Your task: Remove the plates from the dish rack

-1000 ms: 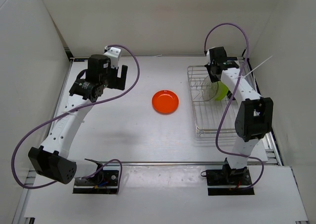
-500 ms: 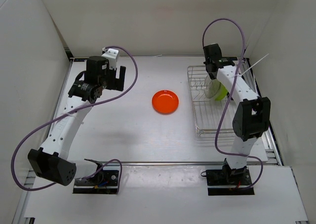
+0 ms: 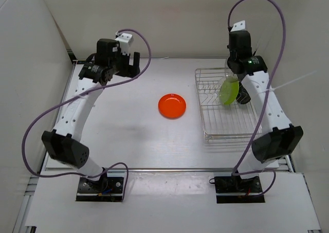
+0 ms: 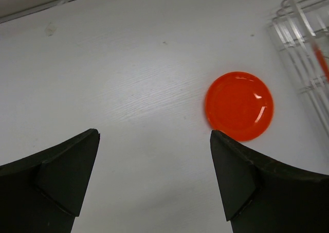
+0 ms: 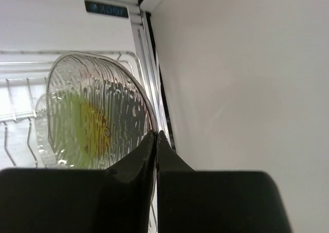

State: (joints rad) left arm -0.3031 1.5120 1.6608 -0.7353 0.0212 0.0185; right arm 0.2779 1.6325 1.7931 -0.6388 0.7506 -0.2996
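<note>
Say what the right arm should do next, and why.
Probably carry the clear plate left, out over the table toward the orange plate. The right gripper is shut on its rim, it seems lifted above the rack, and the orange plate already lies unloaded there.

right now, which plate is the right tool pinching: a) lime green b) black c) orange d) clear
d, the right tool is shut on the rim of the clear plate, while the orange plate lies flat on the table.
</note>
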